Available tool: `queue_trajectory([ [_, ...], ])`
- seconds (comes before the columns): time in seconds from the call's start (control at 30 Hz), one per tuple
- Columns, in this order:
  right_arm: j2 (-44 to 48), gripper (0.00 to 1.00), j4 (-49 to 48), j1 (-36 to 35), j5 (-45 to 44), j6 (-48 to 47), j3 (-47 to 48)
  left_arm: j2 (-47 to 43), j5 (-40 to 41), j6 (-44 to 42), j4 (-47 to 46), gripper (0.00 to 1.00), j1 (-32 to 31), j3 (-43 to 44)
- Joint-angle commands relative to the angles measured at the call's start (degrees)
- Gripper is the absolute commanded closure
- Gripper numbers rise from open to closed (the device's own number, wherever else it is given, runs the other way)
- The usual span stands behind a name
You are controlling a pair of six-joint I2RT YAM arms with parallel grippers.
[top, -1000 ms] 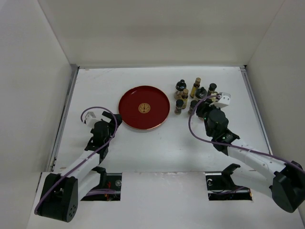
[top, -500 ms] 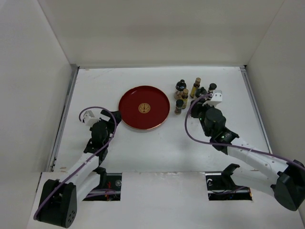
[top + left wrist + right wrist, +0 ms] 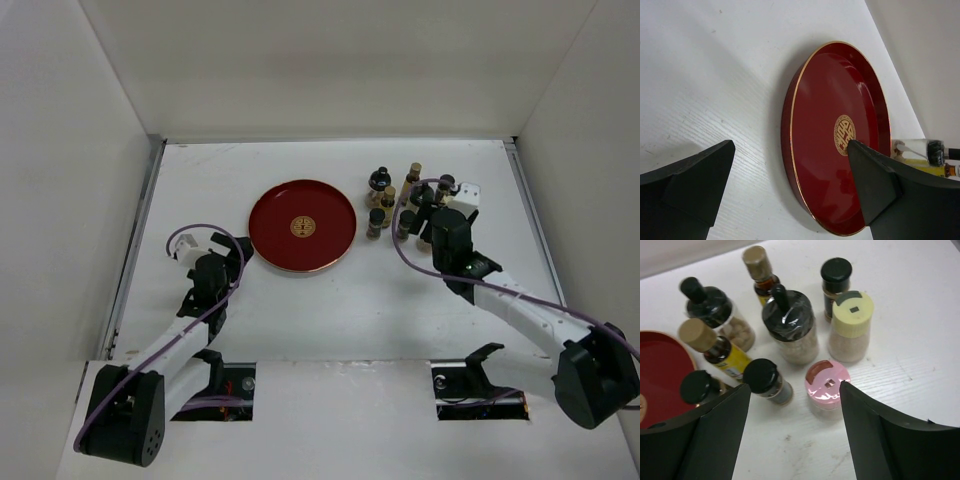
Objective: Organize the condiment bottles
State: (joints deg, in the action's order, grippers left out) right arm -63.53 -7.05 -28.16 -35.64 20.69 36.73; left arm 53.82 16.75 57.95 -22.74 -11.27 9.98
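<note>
The condiment bottles (image 3: 405, 200) stand in a tight cluster on the far right part of the table (image 3: 330, 300), just to the right of the red tray (image 3: 275, 225). All of them stand upright, long axis vertical, caps pointing up toward the right wrist camera.

Nearest that camera is the pink-capped jar (image 3: 827, 384), with a small black-capped jar (image 3: 765, 380) just to its left. Behind the pink one stands the yellow-capped jar (image 3: 852, 322), touching or almost touching a wider jar with a wrapped black top (image 3: 790, 322). Farther back are a tan-capped bottle (image 3: 757, 267) and a black-capped bottle (image 3: 836, 277). On the left side stand a round jar with a black stopper (image 3: 710, 305), a tan-capped bottle with a yellow label (image 3: 715, 347) and, right by the tray's rim, another black-capped bottle (image 3: 697, 387).

The right gripper (image 3: 795, 390) hangs over the near edge of the cluster with its fingers spread wide and nothing between them. The pink-capped jar sits just past the tip of its right finger and the small black-capped jar just past the tip of its left finger; whether either finger touches a jar cannot be told.

The left gripper (image 3: 790, 147) is well apart from the bottles, low at the tray's left side, also spread wide and holding nothing, with the tray's rim seen between its fingers
</note>
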Motion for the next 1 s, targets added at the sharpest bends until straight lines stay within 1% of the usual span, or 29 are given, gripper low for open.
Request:
queue_trajectory([
  [0.0,-2.2,0.2,2.2,2.0,-0.3,0.8,4.6,-0.3,-0.1,0.6,-2.3,0.0,0.1,0.4],
  [0.27,-10.1,0.17,4.1,5.8,1.6,2.0,7.4,1.1,-0.7,0.8,-3.4,0.0,0.0,0.4],
  [0.47,-13.7,0.2,4.0,7.1,2.9,2.6,8.8,1.1,-0.8,0.7,-3.6,0.0,0.1,0.4],
  [0.7,-16.4,0.31,4.1,8.8,5.4,3.9,9.1,2.0,-0.8,0.8,-3.9,0.0,-0.3,0.6],
  [0.73,-16.5,0.34,4.1,9.0,5.8,3.9,9.1,2.3,-0.8,0.8,-4.1,0.0,-0.2,0.6],
  [0.77,-16.5,0.4,4.1,9.1,5.9,4.0,9.1,2.7,-1.2,0.8,-4.2,0.0,-0.2,0.7],
  [0.87,-14.3,0.52,3.5,8.9,4.1,4.4,8.2,2.3,-1.6,0.8,-4.2,0.0,-0.1,0.7],
  [0.97,-8.7,0.55,4.3,7.6,-1.5,3.1,8.0,1.5,-0.8,0.7,-4.2,0.0,-0.1,0.3],
])
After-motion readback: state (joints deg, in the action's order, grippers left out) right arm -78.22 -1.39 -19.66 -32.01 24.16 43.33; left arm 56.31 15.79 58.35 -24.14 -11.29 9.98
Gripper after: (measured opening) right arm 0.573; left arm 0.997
